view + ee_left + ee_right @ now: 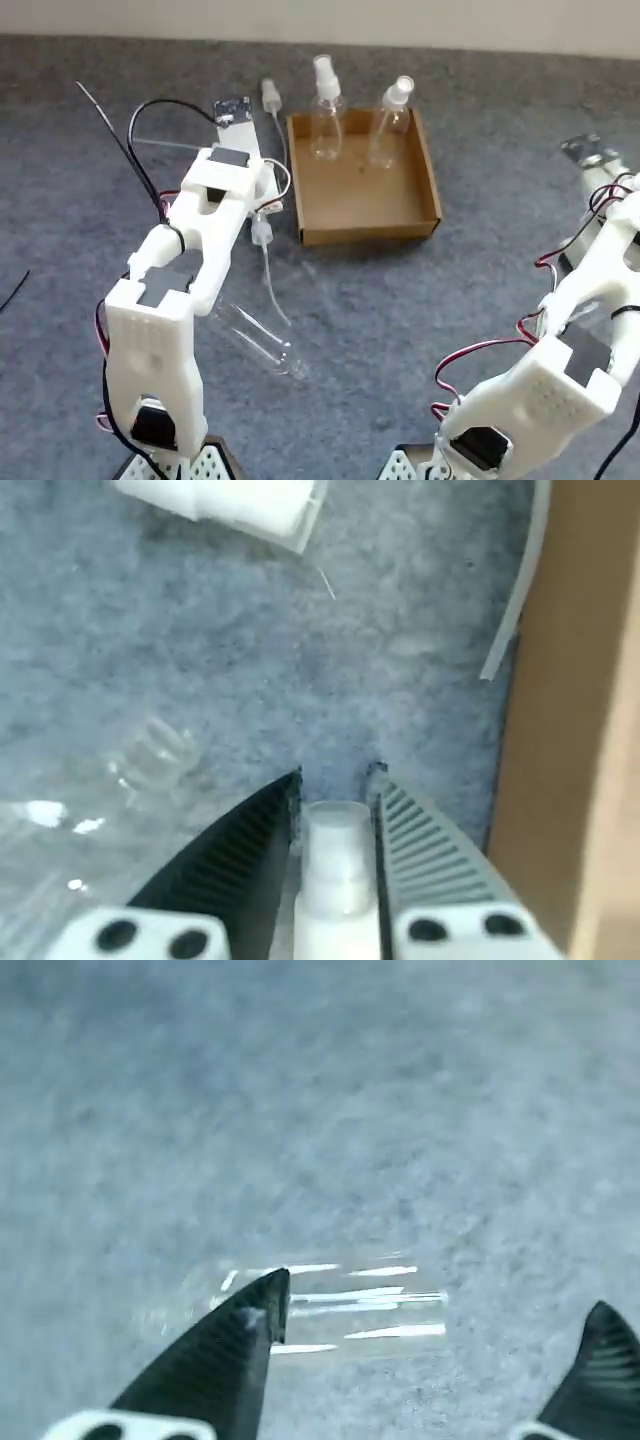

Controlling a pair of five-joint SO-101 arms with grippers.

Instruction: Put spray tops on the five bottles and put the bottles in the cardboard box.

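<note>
Left pincer (337,780) tight on a spray top (335,875) (cardboard box (580,730) alongside), right pincer (440,1295) open over a bottle (340,1308)

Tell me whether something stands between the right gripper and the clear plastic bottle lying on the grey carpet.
Nothing visible does. The right gripper hangs over the clear plastic bottle, which is seen between its open fingers; only grey carpet surrounds it.

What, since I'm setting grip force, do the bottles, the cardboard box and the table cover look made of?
Bottles: clear glossy plastic by the look, maybe glass; the box shows through them.
Cardboard box: brown matte cardboard, with plain thin walls.
Table cover: grey felt or carpet, fuzzy and mottled.
</note>
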